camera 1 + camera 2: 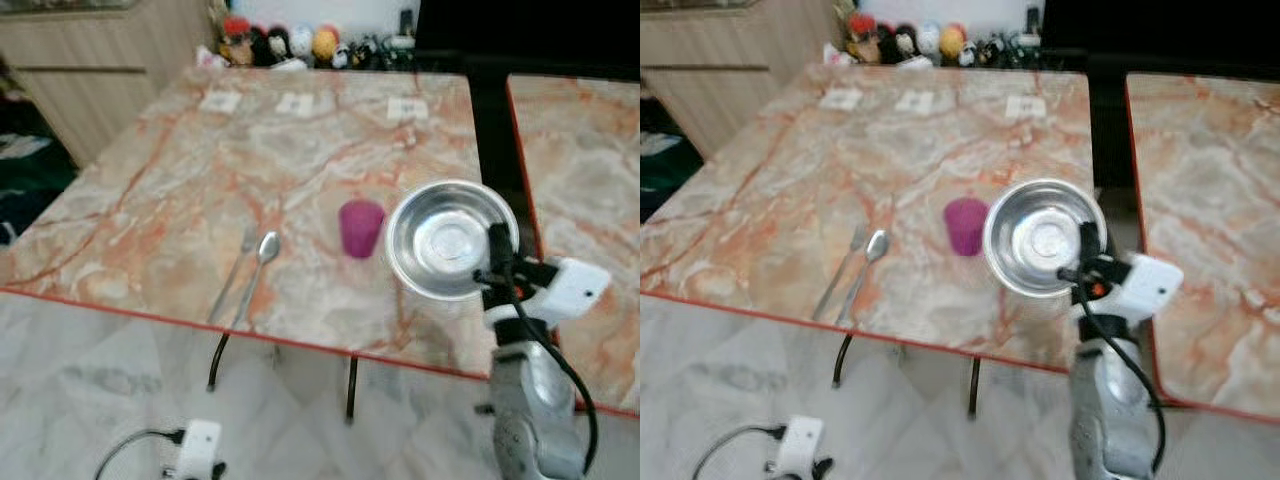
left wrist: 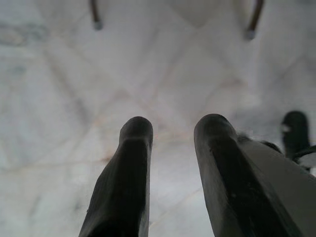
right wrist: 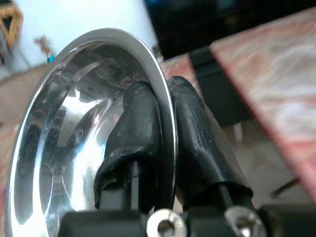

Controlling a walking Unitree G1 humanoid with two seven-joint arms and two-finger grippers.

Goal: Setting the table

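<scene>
right gripper (image 1: 497, 252): pinching the rim of the steel bowl (image 1: 445, 238), held above the table (image 1: 150, 200) near its right edge | cup (image 1: 360, 228): pink, just left of bowl | spoon (image 1: 258, 265) and fork (image 1: 235, 268): further left, side by side | left gripper (image 2: 170, 129): fingers spread, low over floor (image 2: 59, 98)
</scene>
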